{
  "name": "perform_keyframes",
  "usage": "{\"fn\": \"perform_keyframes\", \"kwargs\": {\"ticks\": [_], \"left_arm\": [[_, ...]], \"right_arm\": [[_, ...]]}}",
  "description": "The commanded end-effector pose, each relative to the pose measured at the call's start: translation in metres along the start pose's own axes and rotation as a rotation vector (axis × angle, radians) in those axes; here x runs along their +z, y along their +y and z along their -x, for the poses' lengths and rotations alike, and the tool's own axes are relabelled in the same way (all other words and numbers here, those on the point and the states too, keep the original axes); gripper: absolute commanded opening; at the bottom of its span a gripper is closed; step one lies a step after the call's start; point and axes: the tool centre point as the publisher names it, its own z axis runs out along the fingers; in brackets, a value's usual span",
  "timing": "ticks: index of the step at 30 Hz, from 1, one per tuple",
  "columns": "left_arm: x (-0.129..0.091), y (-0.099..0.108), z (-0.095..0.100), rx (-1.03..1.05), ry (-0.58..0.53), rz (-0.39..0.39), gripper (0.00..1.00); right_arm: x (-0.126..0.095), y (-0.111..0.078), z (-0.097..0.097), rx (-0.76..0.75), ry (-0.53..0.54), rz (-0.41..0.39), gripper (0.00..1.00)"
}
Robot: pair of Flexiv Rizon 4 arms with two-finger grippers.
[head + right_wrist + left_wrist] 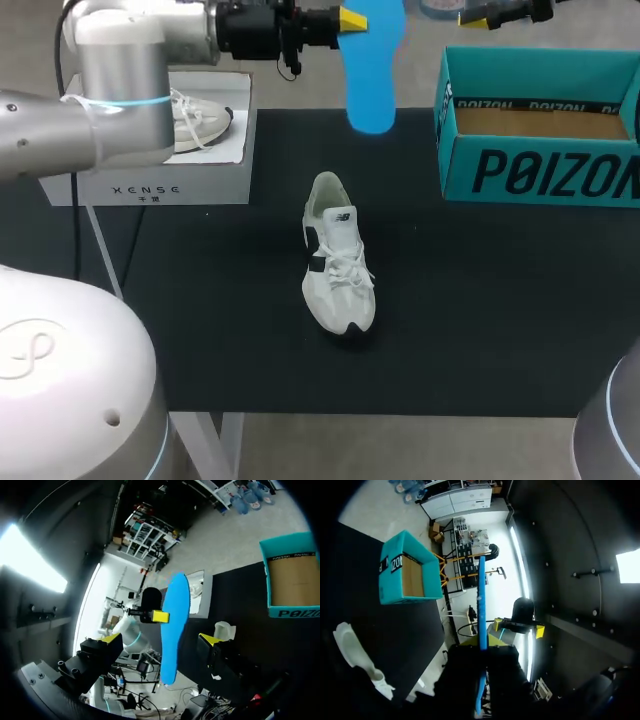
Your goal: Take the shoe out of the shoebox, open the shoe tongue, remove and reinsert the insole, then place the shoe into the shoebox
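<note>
Blue insole [372,70] hangs over the table's far side, pinched near its middle by the left gripper [345,20]. The right gripper [478,18] hovers close by, above the shoebox [540,180]. The shoe [337,260] lies on the black mat, well apart, toe toward the robot.

From the left wrist the insole shows edge-on; so slim a hold could let it swing or slip.

From the right wrist, those fingers stand wide, touching nothing. A mistimed handover would likely drop the insole clear of the shoe.

Your left arm was stretched in from the side, its gripper [352,18] clamped on the insole [372,75], while your right gripper [485,18] hung with fingers spread wide.
</note>
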Motion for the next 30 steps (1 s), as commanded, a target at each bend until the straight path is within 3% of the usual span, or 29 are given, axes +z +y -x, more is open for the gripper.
{"fn": "perform_keyframes", "kwargs": {"ticks": [1, 12, 14, 30], "left_arm": [[0.007, -0.012, 0.009, -0.005, 0.008, 0.02, 0.0], [0.02, -0.028, 0.021, -0.146, 0.043, -0.011, 0.0], [0.023, -0.027, 0.02, -0.125, 0.041, -0.013, 0.0], [0.024, -0.027, 0.019, -0.103, 0.035, -0.014, 0.0]], "right_arm": [[-0.007, 0.007, -0.024, -0.034, -0.247, -0.031, 1.0], [-0.003, -0.007, -0.032, -0.054, -0.543, -0.14, 1.0], [-0.003, -0.007, -0.035, -0.059, -0.536, -0.112, 1.0], [-0.003, -0.007, -0.035, -0.059, -0.536, -0.112, 1.0]]}}
